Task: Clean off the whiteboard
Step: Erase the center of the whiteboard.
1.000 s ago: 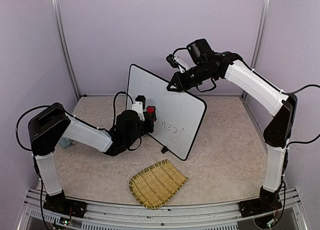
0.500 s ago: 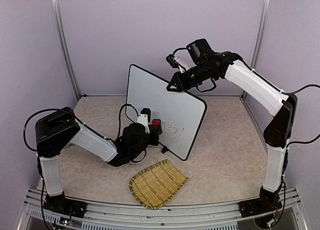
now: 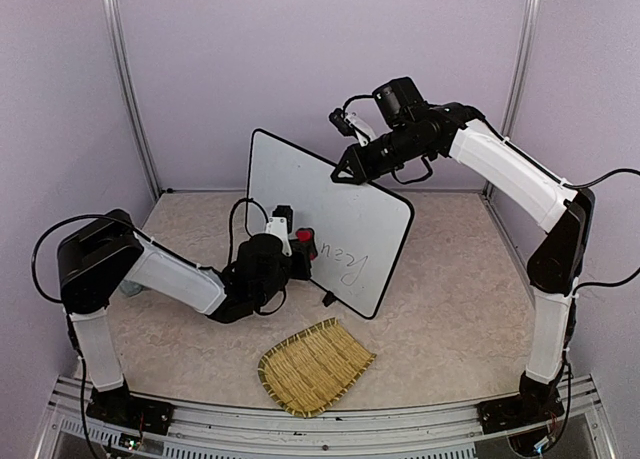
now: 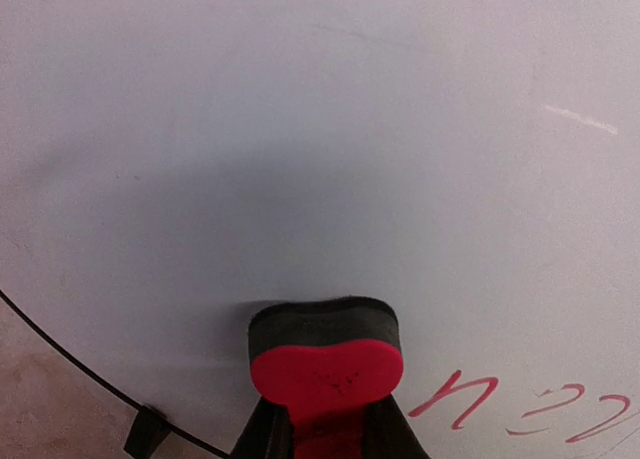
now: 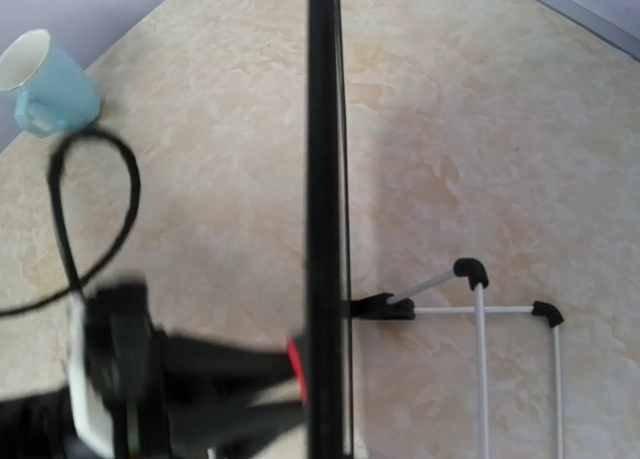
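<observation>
While braced near-upright at mid-tabletop [image 3: 450, 309], turns whiteboard [image 3: 330, 199] face toward left arm, so wiping can push straight into it. Rests on wire stand [image 5: 480, 304] behind, black feet down, seen from right wrist. Carries red writing [image 3: 345, 262] low on face, not yet wiped. Pinches top rim with right pincer [image 3: 345, 174], jaws together on the thin edge; judged a brace so wiping pressure cannot tip or slide whiteboard. Grips red eraser [image 3: 305, 241] in left pincer [image 3: 298, 247], jaws clamped on its back, dark felt pressed flat on whiteboard just beside writing, on its left in left wrist view. Strokes the blank area beside the letters. Leaves mat [image 3: 315, 367] flat in front of whiteboard, near but apart, and blue cup [image 5: 45, 79] well off toward left wall, both out of wiping path. Calls for even pressure; could smear ink or shove whiteboard if brace slips.
</observation>
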Tool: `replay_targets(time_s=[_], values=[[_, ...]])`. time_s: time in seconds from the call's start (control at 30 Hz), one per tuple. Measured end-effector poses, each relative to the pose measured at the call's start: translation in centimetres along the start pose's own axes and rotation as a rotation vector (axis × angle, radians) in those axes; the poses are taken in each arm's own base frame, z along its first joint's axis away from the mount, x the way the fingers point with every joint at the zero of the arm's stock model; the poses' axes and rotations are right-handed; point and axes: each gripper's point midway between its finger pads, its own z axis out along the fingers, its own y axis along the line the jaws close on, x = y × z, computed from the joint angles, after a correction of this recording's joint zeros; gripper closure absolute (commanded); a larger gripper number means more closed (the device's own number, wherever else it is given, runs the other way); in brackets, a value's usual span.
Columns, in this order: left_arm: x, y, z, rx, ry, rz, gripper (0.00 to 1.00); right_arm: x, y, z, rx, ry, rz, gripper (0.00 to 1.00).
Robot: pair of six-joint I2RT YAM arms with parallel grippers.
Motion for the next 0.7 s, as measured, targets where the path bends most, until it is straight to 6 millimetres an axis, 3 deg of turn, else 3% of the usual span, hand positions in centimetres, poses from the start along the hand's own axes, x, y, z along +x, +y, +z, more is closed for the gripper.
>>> replay_targets(time_s=[0.2,0.3,0.5,0.7], values=[[-5.0,3.3,0.3,-0.078,-0.092,-0.029,0.8,0.0,0.4,0.0,-0.02,0.001,-0.024,1.0],[-6.2,5.0,0.6,-0.12,-0.119,-0.032,0.8,0.0,0.4,0.0,-0.02,0.001,-0.025,1.0],[-5.5,7.2,1.2,-0.178,-0.103,-0.019,0.81,0.0,0.4,0.0,-0.018,0.001,-0.023,1.0],[-1.8,8.7,2.4,-0.231,-0.014,0.004,0.81,0.0,0.0,0.0,0.004,0.0,-0.003,1.0]])
